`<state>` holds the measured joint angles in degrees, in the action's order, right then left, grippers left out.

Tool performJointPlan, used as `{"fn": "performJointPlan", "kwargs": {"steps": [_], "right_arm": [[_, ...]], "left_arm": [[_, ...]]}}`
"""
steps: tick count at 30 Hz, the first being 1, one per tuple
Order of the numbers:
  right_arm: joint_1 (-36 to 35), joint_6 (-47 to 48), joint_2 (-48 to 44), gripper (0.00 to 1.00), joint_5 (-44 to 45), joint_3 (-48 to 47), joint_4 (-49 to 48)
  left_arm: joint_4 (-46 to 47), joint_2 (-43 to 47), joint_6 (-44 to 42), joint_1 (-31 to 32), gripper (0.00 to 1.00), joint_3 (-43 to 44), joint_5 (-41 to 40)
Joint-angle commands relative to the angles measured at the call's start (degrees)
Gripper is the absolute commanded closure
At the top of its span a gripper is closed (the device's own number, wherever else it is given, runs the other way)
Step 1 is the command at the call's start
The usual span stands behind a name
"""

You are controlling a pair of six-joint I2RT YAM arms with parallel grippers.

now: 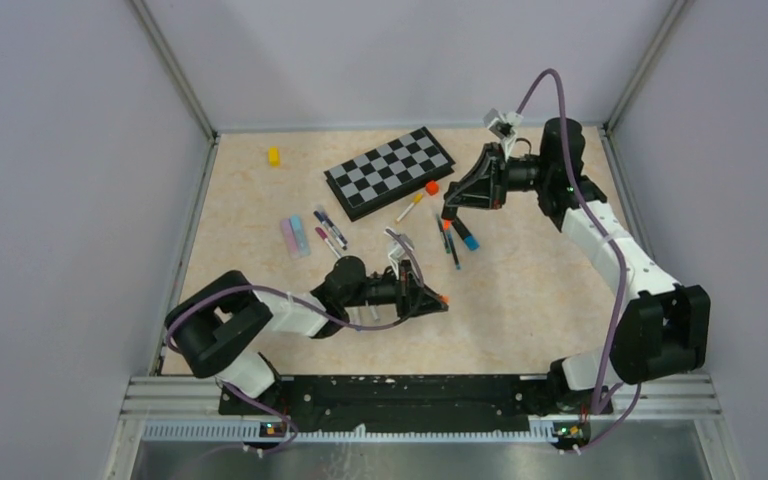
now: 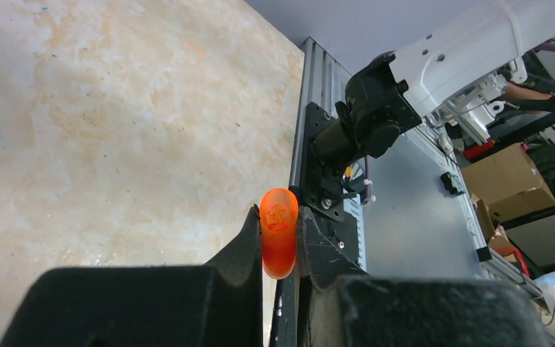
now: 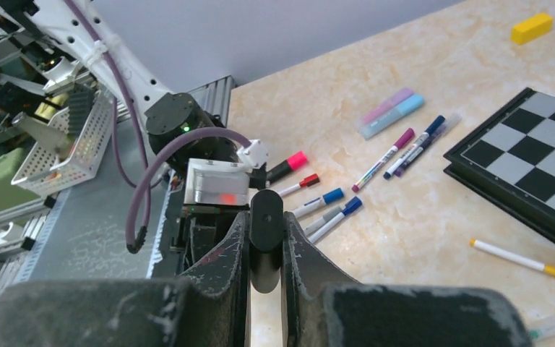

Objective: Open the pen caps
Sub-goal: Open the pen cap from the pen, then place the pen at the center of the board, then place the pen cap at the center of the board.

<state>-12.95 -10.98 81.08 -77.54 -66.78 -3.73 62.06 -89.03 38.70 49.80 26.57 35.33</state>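
Left gripper (image 2: 278, 217) pinches orange cap (image 2: 278, 238) between fingertips, over table (image 1: 520, 300). Right gripper (image 3: 266, 217) clamps black highlighter (image 3: 266, 249). Capped pens (image 3: 386, 155) lie on table, beside chessboard (image 3: 542, 170).

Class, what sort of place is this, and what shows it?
Probably a robotics lab test cell: a beige tabletop walled by grey panels, a left robot arm and right robot arm bolted at its near edge, and cardboard boxes and a wire basket beyond it.
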Motion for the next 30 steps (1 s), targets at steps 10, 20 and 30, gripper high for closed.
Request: {"fn": "performJointPlan", "kwargs": {"steps": [10,20,30], "right_arm": [[15.5,3.1,-3.3,1.0,29.5,10.5,4.4],[18.8,-1.3,6.3,1.0,46.9,9.7,6.5],[18.8,3.7,16.4,0.99,49.6,2.3,15.9]], "left_arm": [[-29.8,16.4,-12.9,-0.5,1.0,1.4,-22.1],[-45.4,10.8,-10.4,-0.6,1.0,10.9,-40.3],[-58.3,-2.0,-9.1,-8.5,1.0,23.3,-39.2]]}}
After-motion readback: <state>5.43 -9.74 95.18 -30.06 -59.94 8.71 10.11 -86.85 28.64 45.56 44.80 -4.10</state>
